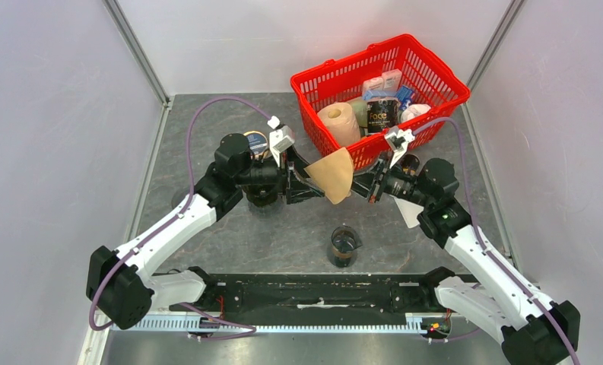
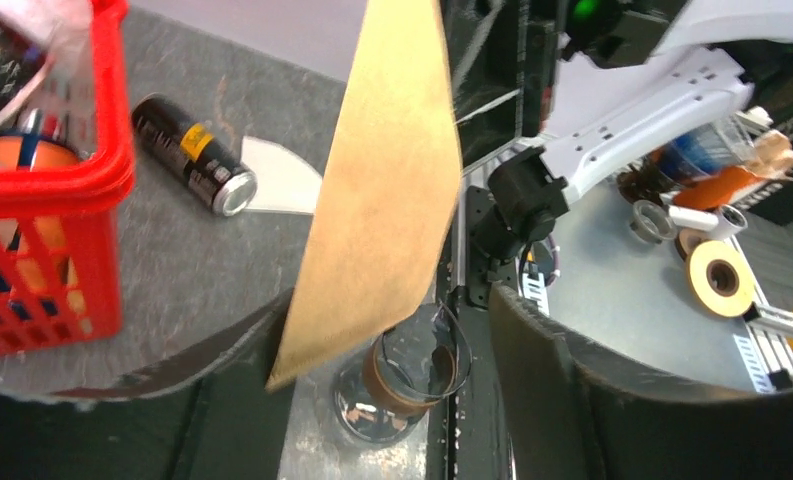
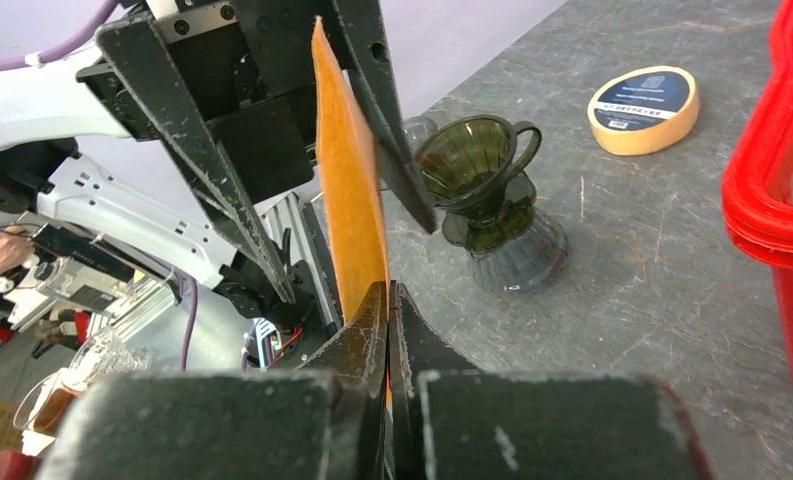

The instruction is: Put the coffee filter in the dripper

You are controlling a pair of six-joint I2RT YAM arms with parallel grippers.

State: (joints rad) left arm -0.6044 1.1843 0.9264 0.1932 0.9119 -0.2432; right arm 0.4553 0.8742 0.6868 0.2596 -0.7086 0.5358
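Observation:
The brown paper coffee filter (image 1: 334, 175) hangs in mid-air between my two grippers. My right gripper (image 3: 387, 295) is shut on its right edge and holds it sideways (image 3: 350, 170). My left gripper (image 1: 307, 181) is open, its fingers (image 3: 207, 160) standing either side of the filter; in the left wrist view the filter (image 2: 382, 190) lies close to the left finger. The dark green glass dripper (image 3: 477, 160) stands on a glass server on the table behind the left gripper, partly hidden under the left arm in the top view (image 1: 261, 196).
A red basket (image 1: 435, 72) of goods stands at the back right. A glass beaker (image 1: 344, 245) stands at the front centre. A tape roll (image 3: 644, 108) lies behind the dripper. A black can (image 2: 192, 155) and a white filter (image 2: 277, 178) lie near the basket.

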